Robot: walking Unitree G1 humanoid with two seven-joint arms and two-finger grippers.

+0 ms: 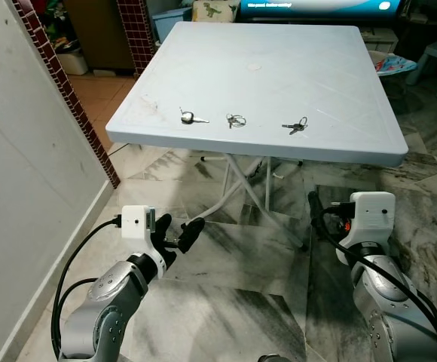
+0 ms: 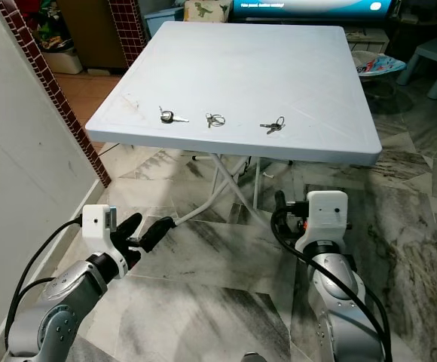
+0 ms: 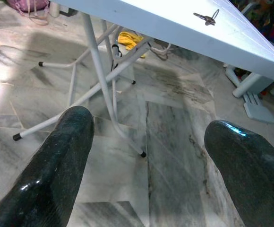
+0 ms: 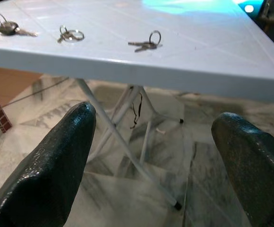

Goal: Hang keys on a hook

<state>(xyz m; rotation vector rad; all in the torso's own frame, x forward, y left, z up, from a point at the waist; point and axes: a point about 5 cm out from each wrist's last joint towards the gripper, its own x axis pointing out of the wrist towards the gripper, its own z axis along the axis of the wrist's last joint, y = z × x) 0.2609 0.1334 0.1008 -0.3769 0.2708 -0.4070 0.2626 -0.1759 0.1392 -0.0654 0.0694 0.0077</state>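
Rightmost keys (image 1: pixel 294 126) lie near the bench (image 1: pixel 279 45) front edge, ahead of the right gripper (image 4: pixel 151 156), held wide, empty.

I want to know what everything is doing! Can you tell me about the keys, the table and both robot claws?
Left key set: lying flat on the table, untouched.
Middle key set: lying flat, untouched.
Right key set: lying flat, untouched.
Table: standing, legs unfolded.
Left claw: open, empty, low before the table.
Right claw: open, empty, before the table's edge.
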